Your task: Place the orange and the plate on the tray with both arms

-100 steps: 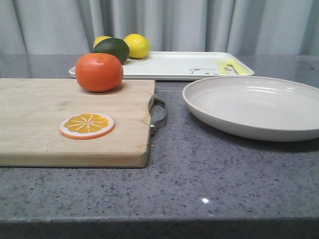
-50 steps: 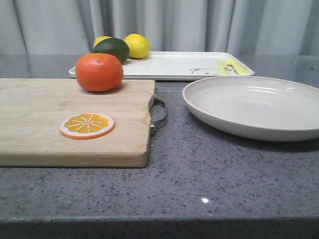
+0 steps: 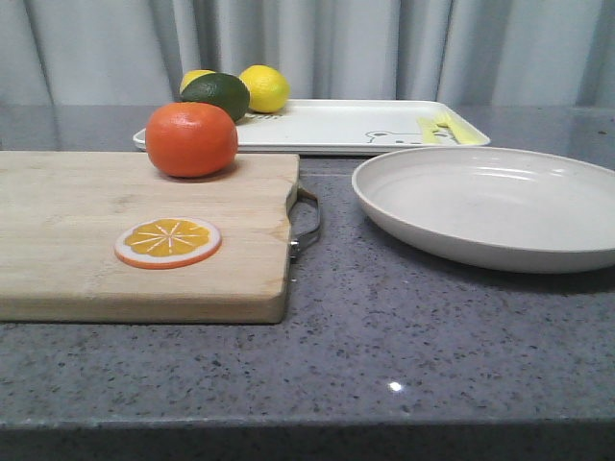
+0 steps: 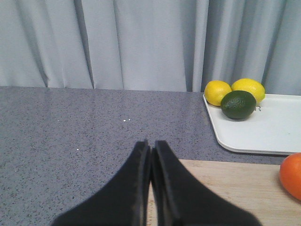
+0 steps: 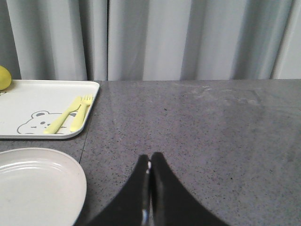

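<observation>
A grey speckled table (image 3: 404,336) seen from the front, with grey curtains behind. A whole red-orange orange (image 3: 191,139) sits at the far edge of a wooden cutting board (image 3: 86,240) in the left half of the frame. A flat orange slice (image 3: 167,242) lies nearer the camera on the same board. A wide, shallow, off-white plate (image 3: 490,206) rests on the table at right, apart from the board's metal handle (image 3: 306,223). The white rectangular tray (image 3: 336,127) lies at upper centre, behind both. Two yellow lemons (image 3: 263,87) and a dark green lime (image 3: 216,94) crowd its left end.

No arm shows in the front view. In the left wrist view, the left claw (image 4: 151,147) has its fingers pressed together, holding nothing, well above the table; the orange shows at the lower right edge of that frame. In the right wrist view, the right claw (image 5: 150,159) is likewise closed and empty above bare table, with the plate at lower left.

Neither item appears to have been picked up yet. To do the step well, each claw should probably open wide first. The left would best straddle the orange's widest part, since the glossy round fruit may roll. The right would likely pinch the plate's raised rim and lift it level. The open middle and right of the tray seem the safest landing spots, clear of the citrus.

The tray carries a small bear drawing (image 5: 36,121) and a yellow-green fork and spoon (image 5: 70,115). A faint dark mark beside the lime is too small to read; no other writing is visible.
</observation>
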You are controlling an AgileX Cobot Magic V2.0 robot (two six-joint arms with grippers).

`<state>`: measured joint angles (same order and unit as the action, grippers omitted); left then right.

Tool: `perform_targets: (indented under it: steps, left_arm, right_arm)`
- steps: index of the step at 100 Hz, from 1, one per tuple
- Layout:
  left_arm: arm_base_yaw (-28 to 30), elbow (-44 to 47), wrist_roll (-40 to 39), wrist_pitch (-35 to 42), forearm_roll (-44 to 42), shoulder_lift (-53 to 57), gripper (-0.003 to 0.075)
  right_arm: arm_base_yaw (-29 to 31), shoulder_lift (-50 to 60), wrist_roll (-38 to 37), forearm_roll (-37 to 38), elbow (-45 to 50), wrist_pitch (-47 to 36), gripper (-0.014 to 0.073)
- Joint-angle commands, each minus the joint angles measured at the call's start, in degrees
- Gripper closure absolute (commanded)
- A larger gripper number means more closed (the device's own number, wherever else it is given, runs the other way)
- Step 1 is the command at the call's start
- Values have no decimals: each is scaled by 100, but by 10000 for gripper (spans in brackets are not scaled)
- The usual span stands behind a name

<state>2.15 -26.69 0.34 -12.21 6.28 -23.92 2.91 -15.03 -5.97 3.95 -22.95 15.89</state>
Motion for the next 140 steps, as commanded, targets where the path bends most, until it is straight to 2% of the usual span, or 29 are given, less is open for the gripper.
perform_targets:
  steps: [1,55,64,79,86,112,132,140]
  left_arm:
    - [-32,-258,-34,288,51,-163,741]
    - [-32,-268,-34,86,218,-366,734]
    - [-32,-282,-34,69,218,-610,648]
    - [-32,-543,-34,30,218,-1094,337]
    - [-32,-774,-34,-70,218,-1361,253]
    - [-171,-2164,105,-925,218,-2704,236]
    - [-766,-3293,456,-1378,218,-3845,233]
    - [-1060,-3667,592,-1405,218,-4240,192]
  right_arm:
    - [-10,-393,3,20,-474,-289,650]
    - [-10,-610,3,20,-639,-466,650]
    - [-10,-610,8,20,-639,-467,650]
    - [-10,-610,8,20,-639,-467,650]
    - [-10,-610,8,20,-639,-467,650]
    - [-10,-610,8,20,-639,-467,650]
    - [-10,-610,8,20,-639,-467,650]
    - [-10,-610,8,20,-639,-467,650]
